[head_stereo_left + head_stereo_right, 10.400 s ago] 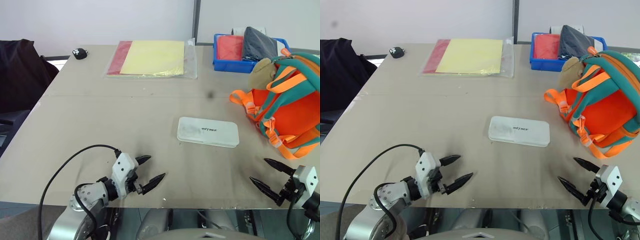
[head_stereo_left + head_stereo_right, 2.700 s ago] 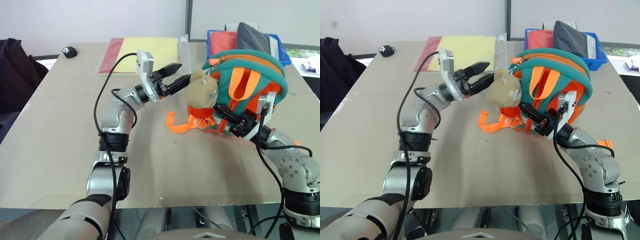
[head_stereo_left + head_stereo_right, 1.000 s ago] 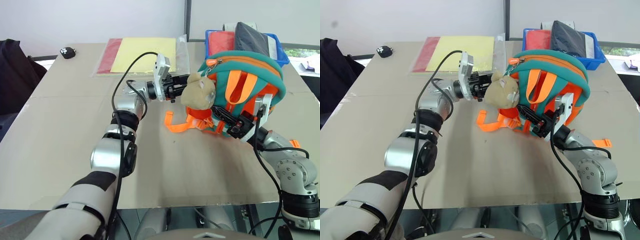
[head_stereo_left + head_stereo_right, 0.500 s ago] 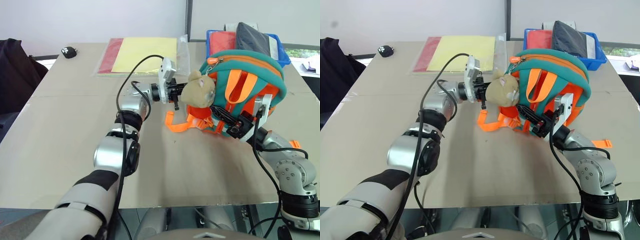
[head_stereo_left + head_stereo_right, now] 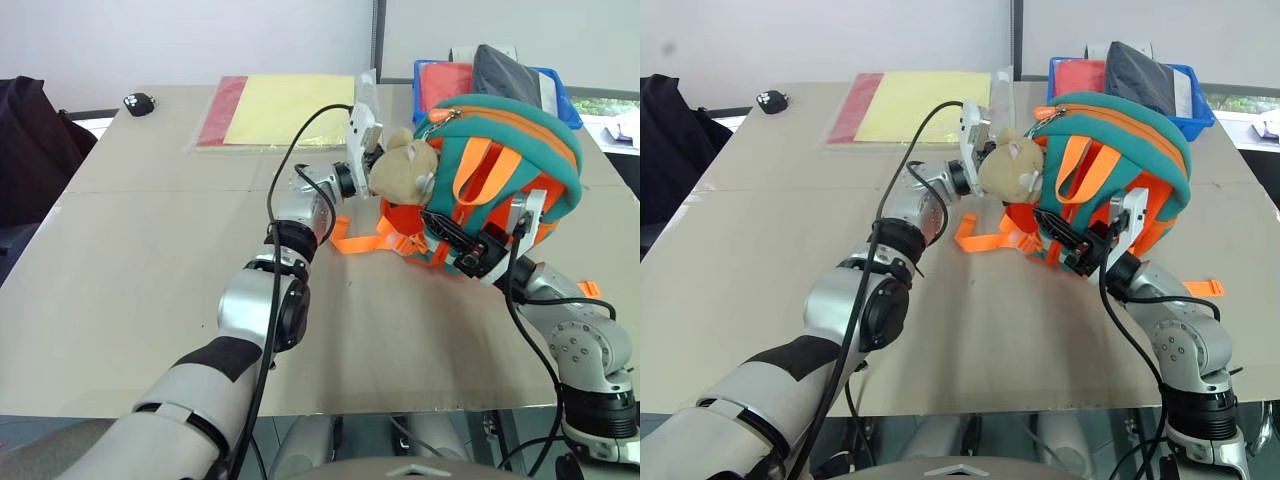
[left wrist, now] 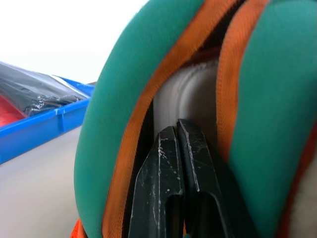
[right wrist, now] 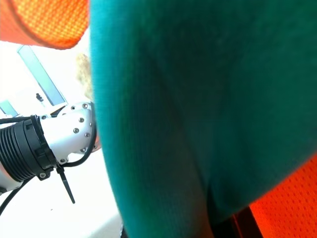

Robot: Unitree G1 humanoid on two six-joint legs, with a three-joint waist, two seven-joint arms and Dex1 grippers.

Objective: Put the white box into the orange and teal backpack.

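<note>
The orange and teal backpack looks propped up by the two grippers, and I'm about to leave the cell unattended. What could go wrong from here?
The white box seems only partly inside the orange and teal backpack's opening, with the shut left gripper against it; pulling back might drag it out. The backpack stands tilted, held low by the shut right gripper, so letting go could tip it. An orange strap trails near the left arm and could snag.

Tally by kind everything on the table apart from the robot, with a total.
Backpack: 1, the orange and teal backpack
White box: 1, the white box, inside the backpack's opening
Clear sleeve of sheets: 1
Blue bin: 1
Small black object: 1
Total: 5
</note>
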